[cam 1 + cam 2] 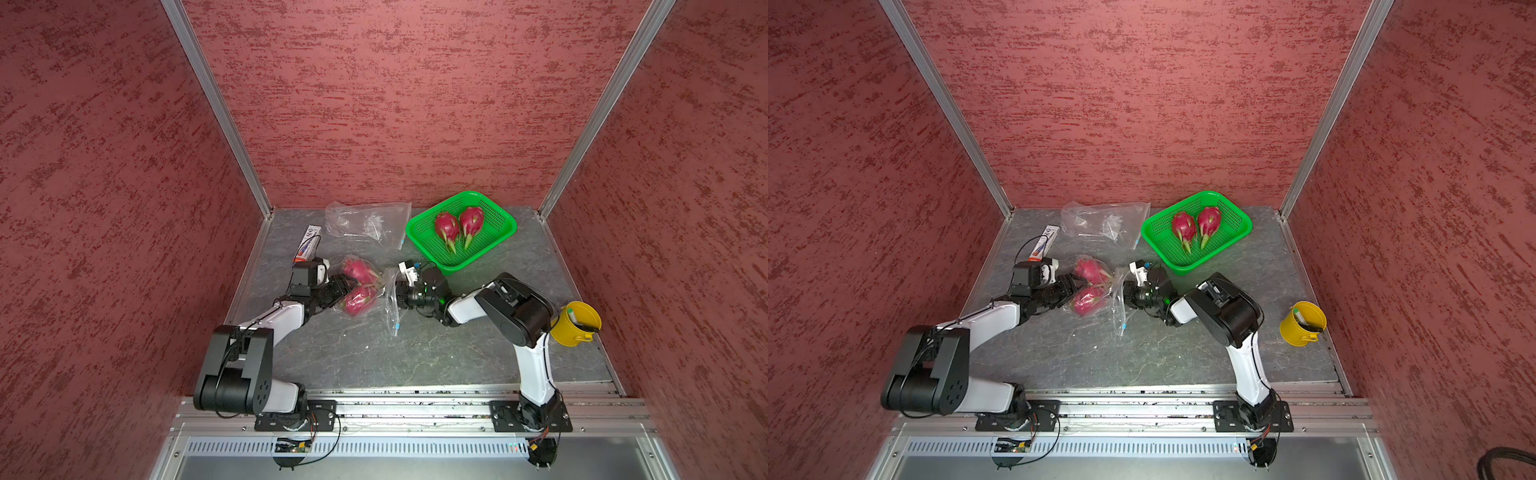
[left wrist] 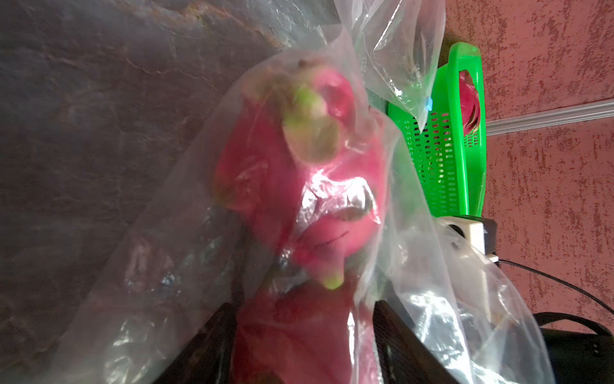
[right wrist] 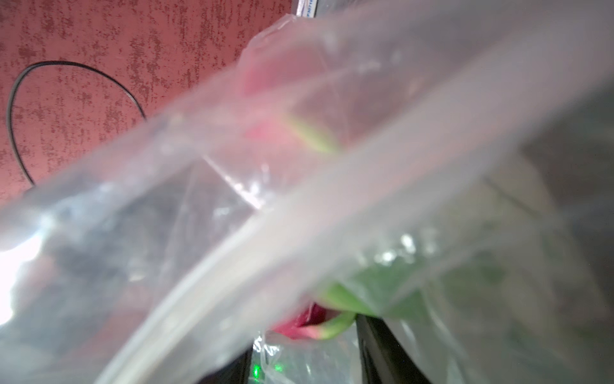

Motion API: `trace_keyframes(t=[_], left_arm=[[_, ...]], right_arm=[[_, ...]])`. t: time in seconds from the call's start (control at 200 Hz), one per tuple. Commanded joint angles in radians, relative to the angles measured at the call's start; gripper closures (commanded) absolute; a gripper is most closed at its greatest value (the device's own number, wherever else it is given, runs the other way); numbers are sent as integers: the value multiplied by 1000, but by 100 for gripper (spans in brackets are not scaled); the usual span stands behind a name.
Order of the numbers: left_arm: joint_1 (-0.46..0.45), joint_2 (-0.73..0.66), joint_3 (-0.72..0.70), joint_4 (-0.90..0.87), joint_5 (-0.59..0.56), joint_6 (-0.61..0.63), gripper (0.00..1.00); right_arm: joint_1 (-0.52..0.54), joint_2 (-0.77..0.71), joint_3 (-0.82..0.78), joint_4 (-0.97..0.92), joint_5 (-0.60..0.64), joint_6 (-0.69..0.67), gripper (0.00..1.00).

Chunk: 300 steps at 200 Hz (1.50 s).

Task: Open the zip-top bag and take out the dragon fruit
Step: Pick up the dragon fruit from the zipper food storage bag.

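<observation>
Far left of the green mesh basket [image 1: 486, 249], a little way in from the side wall, lies a toothpaste box [image 1: 307, 244]. Closer to the basket, just off its left corner at the back, a crumpled clear bag [image 1: 365, 222] sits on the table.

Forward and left of the basket is the zip-top bag [image 1: 390, 307], with two dragon fruit inside: the farther fruit [image 1: 358, 269] and the nearer fruit [image 1: 359, 300], lying side by side. The left gripper [image 1: 341, 292] comes at the bag from the side away from the basket. In its wrist view the fingers [image 2: 206, 342] stand apart on either side of the nearer fruit, closing on it through the plastic.

The right gripper [image 1: 397, 296] is at the bag's basket-side edge, just in front of the basket's near corner. Blurred plastic covers its wrist view, but its jaws are part open.

In the basket lie the basket pair [image 1: 446, 226], two more dragon fruit, green tips pointing forward.

Well right of the basket and nearer the front stands a yellow bucket [image 1: 575, 330].
</observation>
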Motion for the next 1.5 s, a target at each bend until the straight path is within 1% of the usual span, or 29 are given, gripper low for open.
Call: trace_keyframes(t=[0.0, 0.105, 0.235, 0.346, 0.421, 0.501, 0.601, 0.691, 0.741, 0.867, 0.987, 1.052, 1.187, 1.348, 1.398, 1.433, 1.498], left_arm=[[-6, 42, -5, 33, 34, 30, 35], [-7, 75, 3, 39, 50, 37, 37], [-6, 93, 14, 31, 59, 55, 38], [-7, 102, 23, 17, 59, 74, 39], [-7, 109, 30, 8, 63, 85, 40], [-7, 113, 36, 2, 66, 91, 40], [-7, 118, 40, 2, 69, 93, 40], [-7, 118, 43, 3, 74, 94, 40], [-7, 117, 45, 2, 74, 95, 40], [-6, 109, 45, -5, 70, 96, 40], [1, 93, 39, -14, 66, 93, 40], [10, 79, 36, -23, 65, 89, 38], [36, 30, 29, -42, 69, 73, 28], [74, -43, 7, -58, 85, 54, 22], [86, -60, 1, -70, 83, 56, 20], [95, -71, -4, -77, 82, 61, 15], [110, -83, -17, -85, 77, 69, 13]], right_arm=[[8, 38, 45, 84, -24, 35, 49], [7, 71, 77, 82, -7, 66, 49], [6, 116, 119, 33, 33, 95, 49], [6, 143, 141, 66, 38, 125, 49], [6, 153, 166, 51, 34, 119, 49], [8, 157, 181, 33, 37, 107, 52], [8, 163, 193, 20, 37, 100, 61], [7, 170, 191, 28, 41, 101, 75], [8, 171, 185, 43, 42, 104, 82], [8, 171, 168, 111, 35, 111, 92], [5, 148, 129, 195, 38, 99, 100], [3, 120, 97, 233, 46, 78, 100], [-5, 52, 34, 268, 52, -10, 100], [-14, -14, -15, 221, 62, -141, 100], [-20, -29, -28, 214, 64, -167, 100], [-26, -36, -36, 213, 61, -181, 100], [-40, -42, -48, 211, 52, -197, 100]])
